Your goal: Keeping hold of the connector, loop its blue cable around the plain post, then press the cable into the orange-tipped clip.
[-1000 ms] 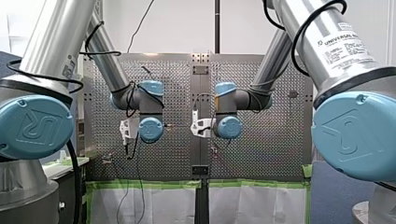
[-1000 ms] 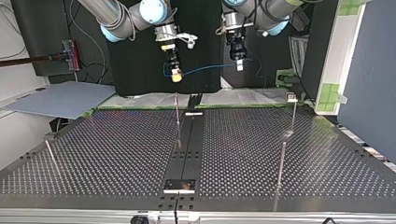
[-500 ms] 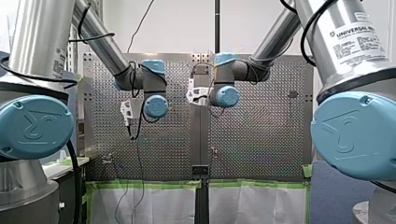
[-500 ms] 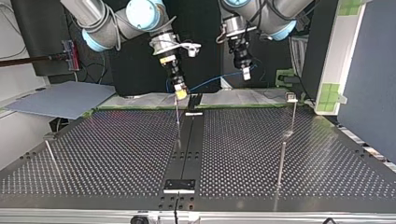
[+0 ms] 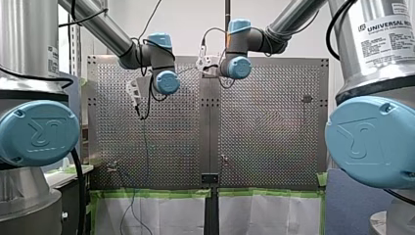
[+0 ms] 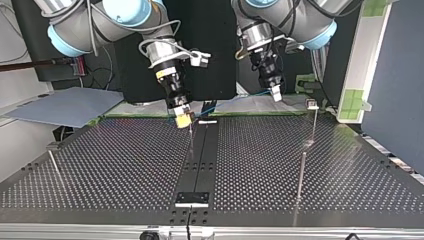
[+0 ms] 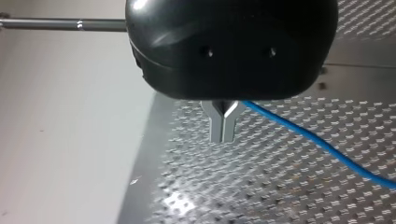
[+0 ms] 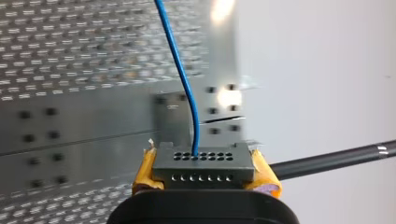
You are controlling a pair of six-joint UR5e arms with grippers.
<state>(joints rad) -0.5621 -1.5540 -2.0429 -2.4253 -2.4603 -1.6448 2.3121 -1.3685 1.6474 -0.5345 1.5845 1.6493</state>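
In the right wrist view my right gripper (image 8: 203,179) is shut on the grey connector (image 8: 201,164), its yellow pads on either side. The blue cable (image 8: 180,70) leaves the connector's face and runs ahead over the perforated board. In the top view that gripper (image 6: 183,118) hangs at the table's far edge, just beside the top of a thin plain post (image 6: 191,135). My left gripper (image 6: 275,93) is further right; its metal fingers (image 7: 223,125) are shut, with the blue cable (image 7: 322,144) coming out at their base. I cannot make out an orange tip on any clip.
A post with a small clip (image 6: 311,104) on top stands at the top view's right, with another post (image 6: 300,175) nearer. A thin post (image 6: 55,167) leans at the left. A black strip (image 6: 202,160) runs down the table's middle.
Both arms have swung down and nearer in the top view, up the board in the front view. My right gripper has carried the connector to the middle post's top. The cable now runs fairly straight between the grippers.
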